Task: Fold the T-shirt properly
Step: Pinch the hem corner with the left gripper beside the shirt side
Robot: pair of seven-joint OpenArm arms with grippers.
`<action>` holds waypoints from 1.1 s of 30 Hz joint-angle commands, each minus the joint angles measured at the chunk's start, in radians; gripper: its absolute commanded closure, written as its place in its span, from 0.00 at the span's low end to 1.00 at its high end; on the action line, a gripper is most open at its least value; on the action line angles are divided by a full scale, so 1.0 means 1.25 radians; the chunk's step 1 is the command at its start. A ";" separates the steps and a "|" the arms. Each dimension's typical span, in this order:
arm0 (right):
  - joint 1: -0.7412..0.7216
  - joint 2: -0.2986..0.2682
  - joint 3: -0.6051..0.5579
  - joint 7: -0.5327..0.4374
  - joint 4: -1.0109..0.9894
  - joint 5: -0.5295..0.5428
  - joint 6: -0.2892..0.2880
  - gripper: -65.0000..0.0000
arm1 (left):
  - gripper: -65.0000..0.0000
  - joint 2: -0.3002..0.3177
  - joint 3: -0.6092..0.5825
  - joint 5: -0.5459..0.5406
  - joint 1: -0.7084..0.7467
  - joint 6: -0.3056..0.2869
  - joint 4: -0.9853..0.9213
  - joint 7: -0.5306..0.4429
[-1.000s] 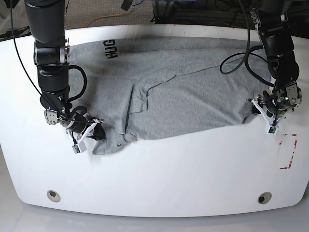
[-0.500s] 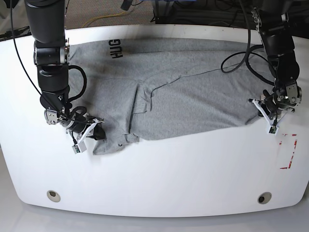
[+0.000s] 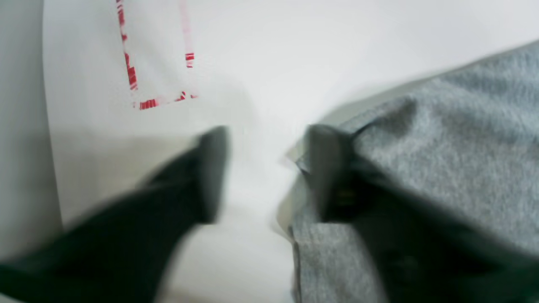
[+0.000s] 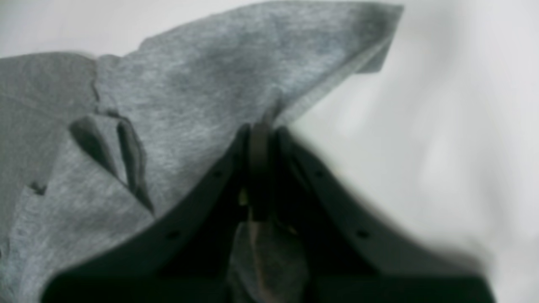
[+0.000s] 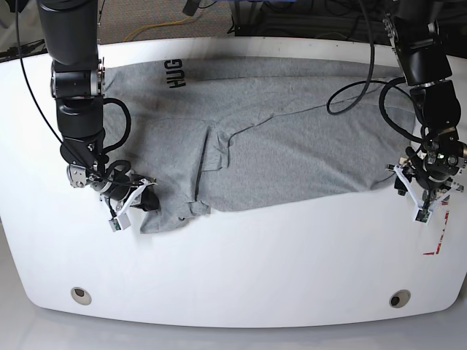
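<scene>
The light grey T-shirt (image 5: 277, 138) lies spread across the white table (image 5: 255, 270), with black letters "HUG" (image 5: 174, 74) showing at its far left. My right gripper (image 5: 143, 200) is shut on the shirt's near-left edge; in the right wrist view the fingertips (image 4: 261, 143) pinch a fold of grey cloth (image 4: 210, 84). My left gripper (image 5: 417, 197) is at the shirt's right edge and open. In the left wrist view (image 3: 269, 168) one finger (image 3: 210, 176) is over bare table and the other finger (image 3: 332, 176) is against the cloth edge (image 3: 442, 147).
A faded red rectangle mark (image 5: 436, 232) is on the table just in front of my left gripper, also in the left wrist view (image 3: 160, 63). Two round holes (image 5: 82, 294) (image 5: 398, 298) sit near the table's front edge. Cables hang behind the far edge.
My left gripper has moved to the right and toward the front, off the shirt's right edge, toward the red mark. The right gripper has stayed shut on the cloth, almost still.
</scene>
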State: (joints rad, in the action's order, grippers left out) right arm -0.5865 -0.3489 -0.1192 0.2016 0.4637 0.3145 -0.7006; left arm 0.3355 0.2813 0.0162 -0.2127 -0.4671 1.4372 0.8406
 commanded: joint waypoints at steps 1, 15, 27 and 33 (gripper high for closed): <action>-0.013 -0.009 -0.001 0.025 0.004 -0.023 0.002 1.00 | 0.38 0.012 0.003 -0.001 -0.017 0.007 0.002 -0.014; -0.011 -0.009 0.000 0.025 0.004 -0.023 0.002 1.00 | 0.35 0.010 0.009 -0.007 -0.078 0.005 -0.220 -0.077; -0.011 -0.009 0.000 0.025 0.004 -0.023 0.002 1.00 | 0.62 0.006 0.004 -0.004 -0.107 0.004 -0.384 -0.154; -0.011 -0.009 0.000 0.025 0.004 -0.021 0.002 1.00 | 0.94 0.008 0.003 -0.003 -0.104 0.004 -0.407 -0.178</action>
State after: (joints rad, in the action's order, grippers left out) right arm -0.5861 -0.3489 -0.1188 0.2016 0.4637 0.3145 -0.7040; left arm 0.3305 0.2852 -0.0273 -0.3386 -0.4725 0.9237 0.5728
